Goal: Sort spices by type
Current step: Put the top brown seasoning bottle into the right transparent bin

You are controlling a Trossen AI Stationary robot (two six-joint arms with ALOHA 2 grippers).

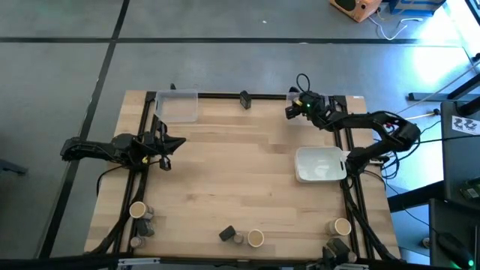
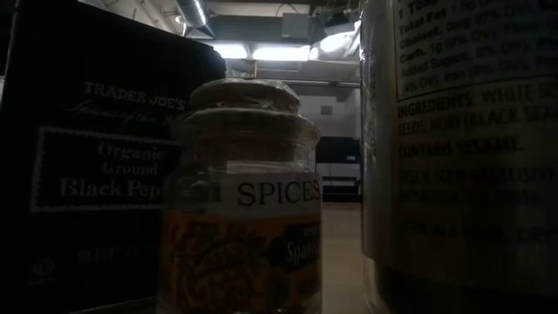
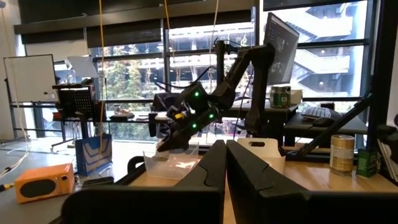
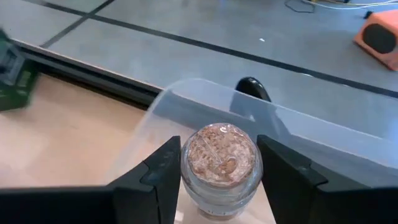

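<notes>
right gripper (image 4: 217, 168) clamps glass spice jar (image 4: 219, 163) over clear tray (image 4: 186, 102) for sorting | left gripper (image 3: 225, 168) fingers together, waiting well aside of tray

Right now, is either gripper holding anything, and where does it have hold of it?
The right gripper holds a small glass spice jar by its sides just below the cork top, above a clear plastic tray. The left gripper is shut and empty.

The grey concrete floor (image 1: 225, 67) has dark seam lines. Tall windows (image 3: 186, 81) show trees and a building outside. A white board (image 3: 30, 78) stands near an orange speaker box (image 3: 43, 182).
</notes>
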